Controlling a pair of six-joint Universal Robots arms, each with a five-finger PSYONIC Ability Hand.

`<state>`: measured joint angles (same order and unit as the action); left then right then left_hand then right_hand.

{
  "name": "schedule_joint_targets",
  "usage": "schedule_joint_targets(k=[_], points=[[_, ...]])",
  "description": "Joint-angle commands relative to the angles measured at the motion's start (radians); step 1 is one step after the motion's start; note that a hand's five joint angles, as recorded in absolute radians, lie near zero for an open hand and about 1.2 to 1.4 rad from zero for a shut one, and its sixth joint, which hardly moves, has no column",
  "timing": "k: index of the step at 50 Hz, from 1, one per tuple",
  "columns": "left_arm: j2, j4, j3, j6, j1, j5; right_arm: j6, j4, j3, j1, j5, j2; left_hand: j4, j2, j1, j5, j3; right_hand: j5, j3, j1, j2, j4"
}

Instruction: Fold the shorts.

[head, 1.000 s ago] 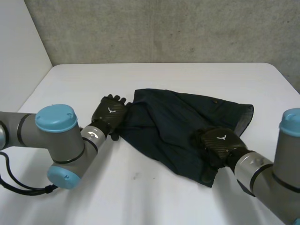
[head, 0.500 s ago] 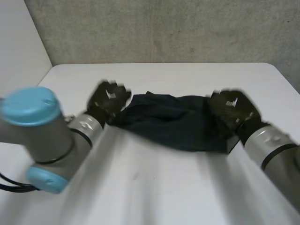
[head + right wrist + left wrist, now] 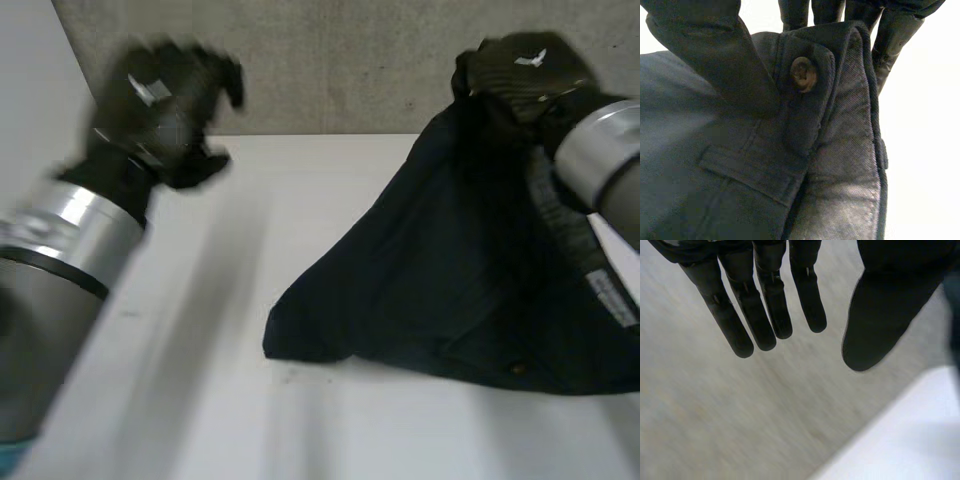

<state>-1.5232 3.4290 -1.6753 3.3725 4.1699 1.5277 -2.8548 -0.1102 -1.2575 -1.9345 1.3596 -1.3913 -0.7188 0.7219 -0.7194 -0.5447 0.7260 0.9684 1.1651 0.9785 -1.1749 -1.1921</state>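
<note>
While the right hand (image 3: pixel 520 65) pinches the shorts (image 3: pixel 450 260) up by the waistband (image 3: pixel 850 100), head view shows their low end on the bench (image 3: pixel 200 400): one-point hold, may bunch or slip. Blurred left hand (image 3: pixel 160 100), raised clear. Left wrist view: fingers (image 3: pixel 765 315) straight, spread, empty. Right wrist view: thumb (image 3: pixel 715 55) clamps beside the button (image 3: pixel 803 73); fingertips hidden behind cloth.

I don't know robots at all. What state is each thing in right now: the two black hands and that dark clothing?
Left hand: up above the table, fingers straight, holding nothing.
Right hand: up high, thumb and fingers pinching the shorts' waistband beside the button.
Shorts: hanging from the right hand, lower end spread wide on the table, not folded.
Table: white, bearing the shorts' lower end.
</note>
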Motion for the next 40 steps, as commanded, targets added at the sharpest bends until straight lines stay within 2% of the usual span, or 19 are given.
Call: schedule_joint_targets(k=[1, 4, 5, 6, 8, 13, 17, 20, 24, 28, 32, 40], points=[[-0.267, -0.011, -0.003, -0.104, -0.114, 0.045, 0.025, 0.000, 0.277, -0.011, 0.136, 0.342, -0.050, 0.047, -0.049, -0.049, 0.042, 0.253, 0.231, 0.418, -0.221, -0.204], [-0.324, -0.011, 0.000, -0.102, -0.126, 0.075, 0.046, -0.008, 0.387, -0.009, 0.180, 0.466, -0.017, 0.014, -0.017, -0.017, 0.010, 0.253, 0.231, 0.418, -0.221, -0.204], [-0.333, -0.011, 0.000, -0.102, -0.126, 0.081, 0.051, -0.011, 0.409, -0.009, 0.188, 0.488, -0.003, 0.000, -0.002, -0.002, -0.004, 0.144, 0.122, 0.308, -0.112, -0.095], [-0.342, -0.011, 0.002, -0.104, -0.126, 0.086, 0.061, -0.022, 0.440, -0.011, 0.203, 0.521, 0.009, -0.012, 0.010, 0.009, -0.016, -0.459, -0.481, -0.294, 0.491, 0.508], [-0.354, -0.011, 0.000, -0.105, -0.132, 0.098, 0.069, -0.046, 0.457, -0.011, 0.211, 0.532, 0.035, -0.039, 0.036, 0.036, -0.043, -0.959, -0.981, -0.794, 0.991, 1.008], [-0.376, -0.011, 0.000, -0.101, -0.148, 0.104, 0.063, -0.127, 0.434, -0.001, 0.210, 0.486, 0.071, -0.074, 0.071, 0.071, -0.078, -0.968, -0.991, -0.804, 1.000, 1.018], [-0.405, -0.011, 0.008, -0.105, -0.148, 0.103, 0.077, -0.151, 0.316, 0.006, 0.188, 0.374, 0.071, -0.074, 0.071, 0.071, -0.078, -0.968, -0.991, -0.804, 1.000, 1.018], [-0.436, -0.013, 0.012, -0.111, -0.148, 0.103, 0.120, -0.164, 0.219, 0.022, 0.141, 0.307, 0.071, -0.074, 0.071, 0.071, -0.078, -0.968, -0.991, -0.804, 1.000, 1.018], [-0.460, -0.022, 0.014, -0.119, -0.152, 0.103, 0.260, -0.186, 0.084, 0.072, 0.029, 0.267, 0.071, -0.074, 0.071, 0.071, -0.078, -0.968, -0.991, -0.804, 1.000, 1.018], [-0.486, -0.040, 0.020, -0.150, -0.165, 0.101, 0.351, -0.195, 0.015, 0.100, -0.031, 0.265, 0.068, -0.071, 0.068, 0.068, -0.075, -0.944, -0.966, -0.779, 0.976, 0.993], [-0.529, -0.048, 0.055, -0.180, -0.174, 0.103, 0.396, -0.186, 0.006, 0.106, -0.043, 0.300, 0.071, -0.074, 0.071, 0.071, -0.078, -0.844, -0.866, -0.680, 0.876, 0.893], [-0.627, -0.065, 0.146, -0.185, -0.177, 0.133, 0.405, -0.125, 0.041, 0.121, -0.088, 0.425, 0.124, -0.127, 0.124, 0.124, -0.131, -0.735, -0.757, -0.571, 0.767, 0.784]])
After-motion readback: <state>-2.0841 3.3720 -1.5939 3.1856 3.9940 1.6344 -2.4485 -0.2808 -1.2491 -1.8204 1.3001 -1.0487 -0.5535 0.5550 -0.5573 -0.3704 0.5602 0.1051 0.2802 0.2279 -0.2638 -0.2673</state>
